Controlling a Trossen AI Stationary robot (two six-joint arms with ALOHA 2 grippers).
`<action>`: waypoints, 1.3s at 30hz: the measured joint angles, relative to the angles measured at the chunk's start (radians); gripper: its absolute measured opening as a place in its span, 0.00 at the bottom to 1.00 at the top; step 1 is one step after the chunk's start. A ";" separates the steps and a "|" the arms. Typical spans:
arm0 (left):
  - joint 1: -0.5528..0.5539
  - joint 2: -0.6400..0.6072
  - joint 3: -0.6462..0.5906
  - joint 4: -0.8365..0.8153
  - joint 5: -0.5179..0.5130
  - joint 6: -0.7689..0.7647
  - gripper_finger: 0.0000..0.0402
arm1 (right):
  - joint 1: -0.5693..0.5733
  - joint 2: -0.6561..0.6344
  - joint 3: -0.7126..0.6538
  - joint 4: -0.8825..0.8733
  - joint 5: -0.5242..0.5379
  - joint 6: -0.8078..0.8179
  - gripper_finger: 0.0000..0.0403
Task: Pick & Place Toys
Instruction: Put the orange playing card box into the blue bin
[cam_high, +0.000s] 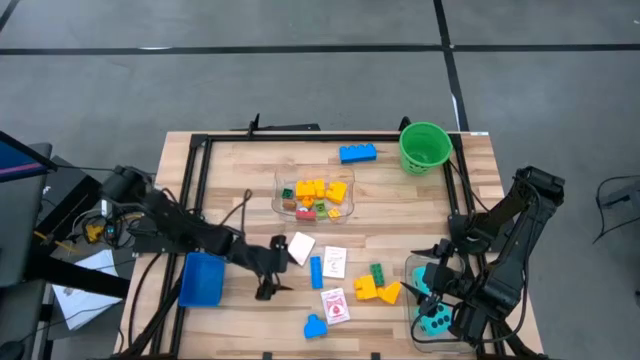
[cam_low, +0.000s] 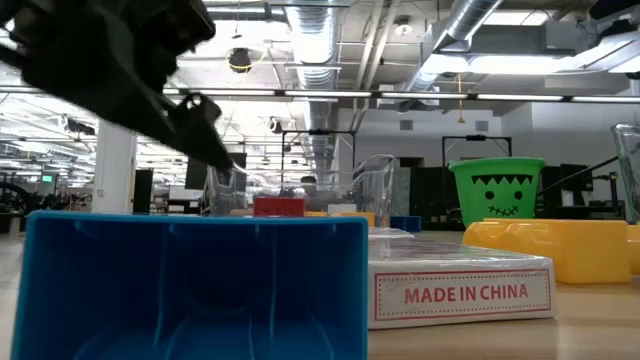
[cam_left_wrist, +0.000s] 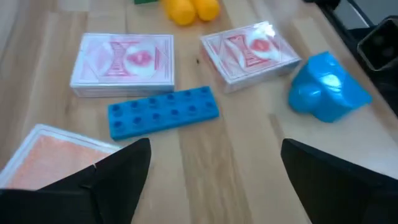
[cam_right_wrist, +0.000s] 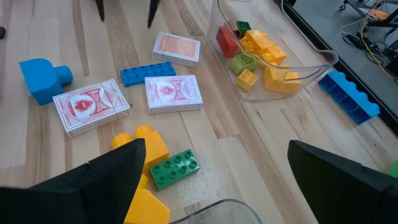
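Observation:
My left gripper (cam_high: 272, 268) is open and empty, low over the table's middle; it also shows in the left wrist view (cam_left_wrist: 214, 180). Ahead of it lie a long blue brick (cam_left_wrist: 163, 111), two red-and-white card packs (cam_left_wrist: 123, 64) (cam_left_wrist: 250, 47) and a blue chunky piece (cam_left_wrist: 326, 87). An orange-backed card (cam_left_wrist: 50, 155) pack lies partly under one finger. My right gripper (cam_right_wrist: 217, 180) is open and empty at the near right (cam_high: 425, 285), above a green brick (cam_right_wrist: 175, 167) and yellow bricks (cam_right_wrist: 146, 144). Teal dice (cam_high: 437, 318) lie in a clear tub.
A clear tub (cam_high: 315, 195) holding several bricks stands mid-table, a blue brick (cam_high: 357, 153) and the green bucket (cam_high: 424, 147) at the far side, a blue tray (cam_high: 202, 278) at the near left. A black frame (cam_high: 190, 190) borders the table.

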 joint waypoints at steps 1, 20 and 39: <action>0.006 0.024 0.000 0.026 0.003 0.000 0.88 | 0.000 0.000 0.000 0.000 0.000 0.000 0.95; 0.040 0.162 0.003 0.102 0.134 -0.137 0.86 | 0.000 0.000 0.000 -0.001 0.000 0.000 0.95; -0.088 0.156 0.008 -0.050 0.116 -0.335 0.83 | 0.001 0.000 0.000 0.006 0.000 0.000 0.95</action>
